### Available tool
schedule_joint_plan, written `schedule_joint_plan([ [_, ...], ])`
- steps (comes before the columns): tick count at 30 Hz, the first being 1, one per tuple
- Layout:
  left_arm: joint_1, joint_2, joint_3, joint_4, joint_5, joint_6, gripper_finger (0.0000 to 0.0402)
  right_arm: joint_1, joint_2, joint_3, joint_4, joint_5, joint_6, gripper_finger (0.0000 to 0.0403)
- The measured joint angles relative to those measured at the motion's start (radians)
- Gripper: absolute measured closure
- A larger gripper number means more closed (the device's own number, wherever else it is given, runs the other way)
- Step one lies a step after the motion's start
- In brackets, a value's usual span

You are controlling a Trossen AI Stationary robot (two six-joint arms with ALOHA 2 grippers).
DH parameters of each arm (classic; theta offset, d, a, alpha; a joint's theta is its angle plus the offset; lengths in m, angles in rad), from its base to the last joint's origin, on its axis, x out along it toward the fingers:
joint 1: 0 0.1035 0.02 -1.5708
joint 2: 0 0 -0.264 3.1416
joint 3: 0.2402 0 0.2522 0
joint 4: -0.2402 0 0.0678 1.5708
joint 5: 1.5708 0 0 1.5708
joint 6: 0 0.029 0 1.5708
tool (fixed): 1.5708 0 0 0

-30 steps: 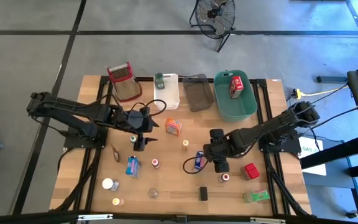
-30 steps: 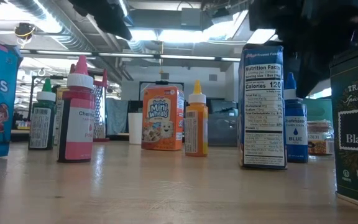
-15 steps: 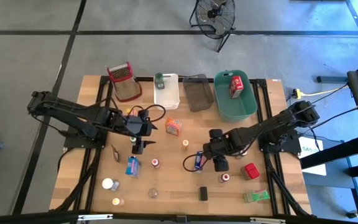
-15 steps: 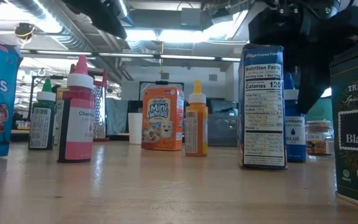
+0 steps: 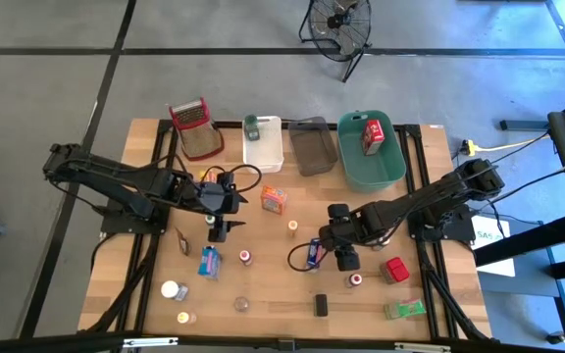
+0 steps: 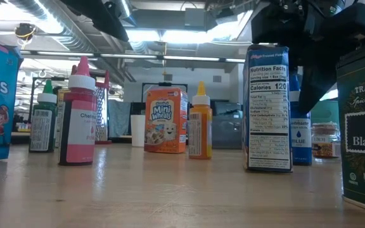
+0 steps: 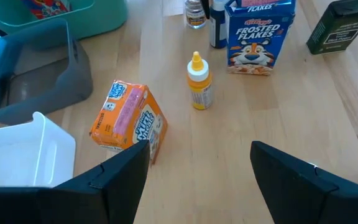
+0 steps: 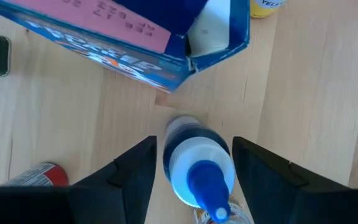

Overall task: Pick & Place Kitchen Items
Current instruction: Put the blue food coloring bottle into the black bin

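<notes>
The right gripper hangs over the blue-capped bottle, which stands on the table just beside the blue box. Its jaws are parted, one either side of the cap, with daylight on both sides; nothing is held. This looks like the approach to a pick. The next move calls for a straight drop so the fingers clear the box's open flap, then a close on the bottle's body below the cap.

The left gripper hovers left of centre, jaws wide and empty, facing the orange box and yellow bottle. The orange box stands near the white bin; the green bin already holds a red item.
</notes>
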Motion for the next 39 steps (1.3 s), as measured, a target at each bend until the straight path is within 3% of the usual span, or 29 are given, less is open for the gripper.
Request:
schedule_joint_plan([
  [19,0.0,0.0,0.0,0.0,-0.025,0.0,0.0127,-0.017,0.0,0.0,-0.001,-0.012,0.023,0.0194],
  [30,-0.006,0.0,0.0,-0.014,-0.025,0.0,0.0127,-0.051,0.0,0.002,-0.02,-0.053,0.03,0.0249],
  [39,-0.006,0.0,0.0,-0.014,-0.025,0.0,0.0127,-0.051,0.0,0.007,-0.035,-0.053,0.026,0.0251],
])
